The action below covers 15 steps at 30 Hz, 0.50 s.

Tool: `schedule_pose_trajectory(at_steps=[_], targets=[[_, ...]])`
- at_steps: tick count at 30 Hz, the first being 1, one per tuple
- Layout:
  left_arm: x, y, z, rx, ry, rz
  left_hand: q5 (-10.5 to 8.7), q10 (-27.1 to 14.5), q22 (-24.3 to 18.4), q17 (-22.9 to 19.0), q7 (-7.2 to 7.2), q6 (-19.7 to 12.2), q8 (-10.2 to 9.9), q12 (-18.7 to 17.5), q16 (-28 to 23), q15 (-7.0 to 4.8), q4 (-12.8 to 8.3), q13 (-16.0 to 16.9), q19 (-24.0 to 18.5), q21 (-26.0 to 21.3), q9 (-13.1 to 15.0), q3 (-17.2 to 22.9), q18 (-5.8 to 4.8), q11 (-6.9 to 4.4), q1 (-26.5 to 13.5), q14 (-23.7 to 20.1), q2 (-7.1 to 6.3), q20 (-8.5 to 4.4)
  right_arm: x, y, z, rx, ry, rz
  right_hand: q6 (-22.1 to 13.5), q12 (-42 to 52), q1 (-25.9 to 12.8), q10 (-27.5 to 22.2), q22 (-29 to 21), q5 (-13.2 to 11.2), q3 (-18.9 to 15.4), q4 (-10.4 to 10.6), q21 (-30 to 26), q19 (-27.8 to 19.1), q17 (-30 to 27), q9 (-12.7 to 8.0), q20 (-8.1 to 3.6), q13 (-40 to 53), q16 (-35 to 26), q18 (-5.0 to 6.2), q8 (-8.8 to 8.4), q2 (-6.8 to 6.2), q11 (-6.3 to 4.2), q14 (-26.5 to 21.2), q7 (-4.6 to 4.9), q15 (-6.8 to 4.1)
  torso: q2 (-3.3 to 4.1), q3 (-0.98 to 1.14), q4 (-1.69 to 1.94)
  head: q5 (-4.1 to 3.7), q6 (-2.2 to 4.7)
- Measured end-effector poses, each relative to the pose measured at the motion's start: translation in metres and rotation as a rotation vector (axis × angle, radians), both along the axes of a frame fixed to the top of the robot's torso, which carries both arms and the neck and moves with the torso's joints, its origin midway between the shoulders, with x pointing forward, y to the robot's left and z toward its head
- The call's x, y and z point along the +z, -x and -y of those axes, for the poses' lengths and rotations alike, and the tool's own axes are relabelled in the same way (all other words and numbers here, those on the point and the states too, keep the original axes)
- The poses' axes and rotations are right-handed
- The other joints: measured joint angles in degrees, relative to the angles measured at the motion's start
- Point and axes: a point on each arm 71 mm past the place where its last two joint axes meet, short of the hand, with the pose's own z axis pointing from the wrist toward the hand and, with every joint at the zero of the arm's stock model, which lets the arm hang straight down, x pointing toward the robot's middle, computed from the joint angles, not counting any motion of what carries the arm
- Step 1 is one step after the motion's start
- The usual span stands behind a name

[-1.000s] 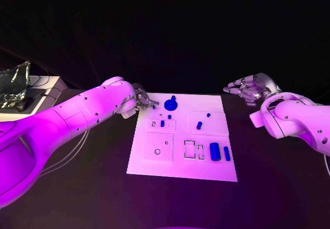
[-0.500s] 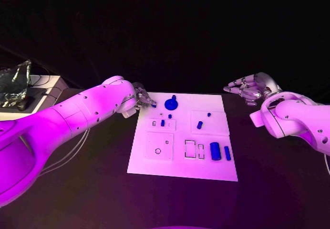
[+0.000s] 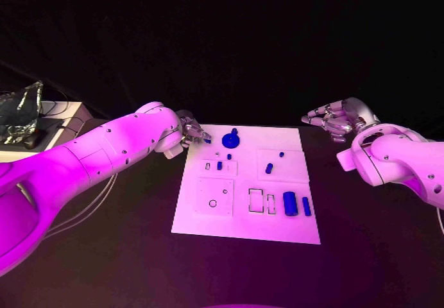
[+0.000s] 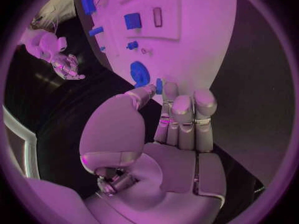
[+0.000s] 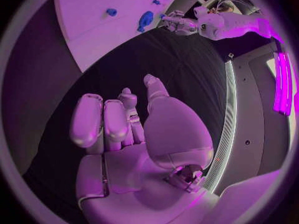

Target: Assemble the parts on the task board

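The left hand (image 3: 192,133) hovers at the far left corner of the task board (image 3: 222,218), pinching a small blue part (image 4: 159,86) between thumb and finger. The right hand (image 3: 337,119) hangs above the black table (image 3: 111,256) off the board's far right corner, fingers loosely apart, holding nothing. The white board lies mid-table (a round blue part (image 3: 230,139) near its far edge, a cylinder (image 3: 289,203) toward the near right). A pale side table (image 3: 58,117) stands at far left.
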Motion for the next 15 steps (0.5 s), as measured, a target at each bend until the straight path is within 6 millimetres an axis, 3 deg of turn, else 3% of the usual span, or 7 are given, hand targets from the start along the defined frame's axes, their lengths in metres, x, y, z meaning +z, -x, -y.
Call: schedule_pose_trajectory(at_steps=[2, 6, 9, 10, 15], targets=[[0.002, 0.003, 0.0, -0.005, 0.015, 0.001, 1.45, 0.39, 0.0, 0.3, -0.07, 0.32, 0.0, -0.14, 0.23, -0.1, -0.08, 0.0, 0.31, 0.3, 0.0, -0.08, 0.0, -0.01, -0.34, 0.46, -0.34, -0.3, 0.0, 0.0, 0.001, -0.001, 0.0, 0.0, 0.0, 0.0, 0.0, 0.0, 0.0, 0.0, 0.0, 0.0, 0.0, 0.0, 0.0, 0.0, 0.0, 0.0, 0.0, 0.0, 0.0, 0.0, 0.0, 0.0, 0.0, 0.0, -0.03, 0.0, 0.03, 0.02, 0.02], [0.006, 0.011, 0.003, -0.022, 0.049, -0.001, 8.64, 1.74, 0.0, 0.97, -0.16, 1.64, -0.17, -1.04, 0.44, -0.49, -1.49, -0.32, 1.42, 1.56, 0.0, -1.49, 0.0, -0.27, -0.83, 1.31, -0.83, -1.42, 0.0, 0.0, 0.002, -0.004, 0.001, 0.0, 0.0, 0.0, 0.0, 0.0, 0.0, 0.0, 0.0, 0.0, 0.0, 0.0, 0.0, 0.0, 0.0, 0.0, 0.0, 0.0, 0.0, 0.0, 0.0, 0.0, 0.0, 0.0, -0.14, -0.01, 0.13, 0.05, -0.04], [0.01, 0.02, 0.007, -0.043, 0.07, -0.005, 12.31, 2.32, 0.0, 1.14, -0.36, 2.45, -0.93, -1.67, 0.42, -0.62, -2.62, -0.45, 1.94, 1.99, -0.16, -2.62, -0.03, -0.1, -1.06, 1.57, -1.06, -1.94, 0.0, -0.001, 0.003, -0.007, 0.002, 0.0, 0.0, 0.0, 0.0, 0.01, 0.0, 0.0, 0.0, 0.0, 0.0, 0.0, 0.0, 0.0, 0.0, 0.0, 0.0, 0.0, 0.0, 0.0, 0.01, 0.0, 0.0, 0.0, -0.26, -0.01, 0.23, 0.13, -0.19], [0.01, 0.022, 0.007, -0.047, 0.074, -0.007, 13.55, 2.72, 0.0, 1.27, -0.29, 3.03, -1.56, -2.19, 0.14, -0.74, -3.29, -0.46, 2.21, 2.0, -0.39, -3.28, -0.53, -0.46, -1.13, 1.73, -1.13, -2.2, 0.0, -0.001, 0.003, -0.007, 0.002, 0.0, 0.0, 0.0, 0.0, 0.01, 0.0, 0.0, 0.0, 0.0, 0.0, 0.0, 0.0, 0.0, 0.0, 0.0, 0.0, 0.01, 0.0, 0.0, 0.01, 0.0, 0.0, 0.0, -0.31, -0.02, 0.23, 0.16, -0.23], [0.011, 0.034, 0.011, -0.063, 0.082, -0.018, 14.68, 3.19, 0.0, 1.51, -0.38, 3.67, -2.56, -2.93, -0.39, -0.81, -3.94, -0.17, 2.47, 2.43, -0.41, -3.94, -0.92, -0.34, -1.13, 1.81, -1.12, -2.46, 0.0, -0.001, 0.004, -0.01, 0.003, 0.0, 0.0, 0.0, 0.0, 0.01, -0.01, 0.0, 0.0, 0.0, 0.0, 0.0, 0.0, 0.0, 0.0, 0.0, 0.0, 0.0, 0.0, 0.0, 0.01, 0.0, 0.0, 0.0, -0.56, 0.01, 0.37, 0.25, -0.51]])
